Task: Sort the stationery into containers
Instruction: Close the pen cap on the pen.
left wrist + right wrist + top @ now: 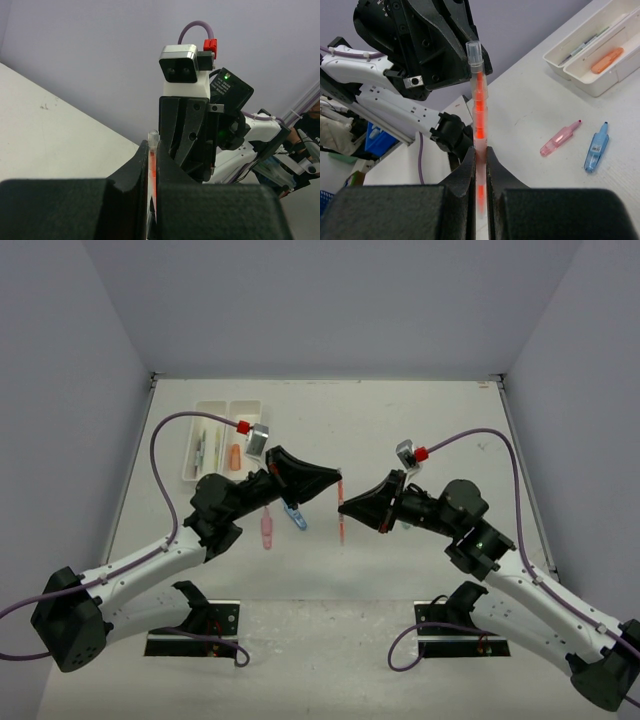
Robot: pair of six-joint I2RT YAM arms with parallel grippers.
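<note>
A clear pen with an orange-red core (341, 515) stands upright above the table's middle, held by both grippers. My left gripper (339, 481) is shut on its upper part; in the left wrist view the pen (152, 155) is pinched between the jaws. My right gripper (344, 508) is shut on it lower down, and the pen (478, 107) rises from its jaws (480, 152). The two joined white trays (192, 455) lie at far left, with thin pens and an orange piece (234, 457) inside. They also show in the right wrist view (580, 82).
A pink piece (267, 530) and a blue piece (296, 515) lie loose on the table under the left arm; both show in the right wrist view, pink (561, 138) and blue (596, 149). Grey walls enclose the table on three sides.
</note>
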